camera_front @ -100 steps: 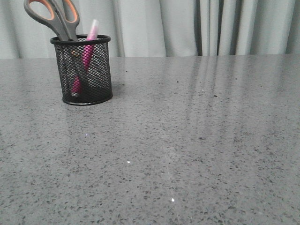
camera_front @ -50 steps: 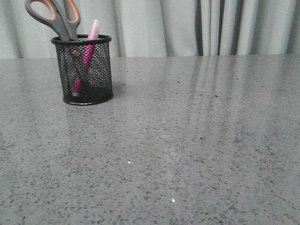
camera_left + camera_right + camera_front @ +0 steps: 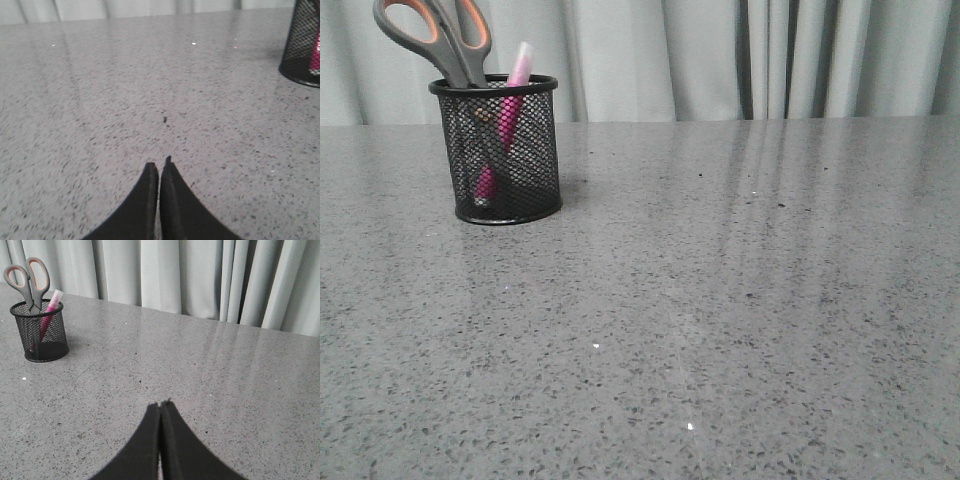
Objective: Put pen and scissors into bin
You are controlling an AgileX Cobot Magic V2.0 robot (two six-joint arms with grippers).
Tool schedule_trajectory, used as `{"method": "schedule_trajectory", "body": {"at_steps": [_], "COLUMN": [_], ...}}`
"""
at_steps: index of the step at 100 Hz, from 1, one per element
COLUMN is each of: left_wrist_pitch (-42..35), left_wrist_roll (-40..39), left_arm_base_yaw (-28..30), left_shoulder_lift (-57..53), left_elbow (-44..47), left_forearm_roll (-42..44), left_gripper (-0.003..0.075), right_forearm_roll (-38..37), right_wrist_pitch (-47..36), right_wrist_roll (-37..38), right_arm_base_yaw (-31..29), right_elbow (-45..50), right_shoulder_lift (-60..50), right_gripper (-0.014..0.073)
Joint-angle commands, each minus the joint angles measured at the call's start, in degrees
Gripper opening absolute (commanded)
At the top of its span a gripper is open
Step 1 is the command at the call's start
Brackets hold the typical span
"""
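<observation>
The black wire-mesh bin stands upright on the grey table at the far left. The scissors stand in it, grey and orange handles sticking out above the rim. The pink pen leans inside it, its pale cap above the rim. The right wrist view shows the bin, scissors and pen far from my right gripper, which is shut and empty. My left gripper is shut and empty over bare table; the bin's edge shows at the side. Neither gripper shows in the front view.
The grey speckled table stretches back to pale curtains hanging behind its far edge.
The bin and its contents sit very slightly to the right in the front view compared with one second ago; nothing else differs.
</observation>
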Motion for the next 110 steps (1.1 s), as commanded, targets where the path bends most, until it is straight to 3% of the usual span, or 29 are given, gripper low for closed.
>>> {"method": "schedule_trajectory", "body": {"at_steps": [1, 22, 110], "left_wrist_pitch": [-0.7, 2.3, 2.3], "left_wrist_roll": [-1.2, -1.2, -1.2], "left_arm_base_yaw": [1.0, 2.8, 2.9], "left_shoulder_lift": [-1.7, -5.1, -5.1], "left_elbow": [2.6, 2.6, 2.6], "left_forearm_roll": [-1.9, -7.0, -7.0], "left_gripper": [-0.0019, -0.0019, -0.0019], "right_forearm_roll": [-1.4, -1.4, -3.1], "right_wrist_pitch": [-4.2, -4.2, -2.9], "right_wrist_roll": [-0.5, -0.5, -0.2], "right_arm_base_yaw": [-0.3, -0.3, -0.3], "right_elbow": [-1.2, -1.2, 1.2], "right_shoulder_lift": [1.6, 1.6, 1.4], "right_gripper": [-0.0061, -0.0061, -0.0061]}}
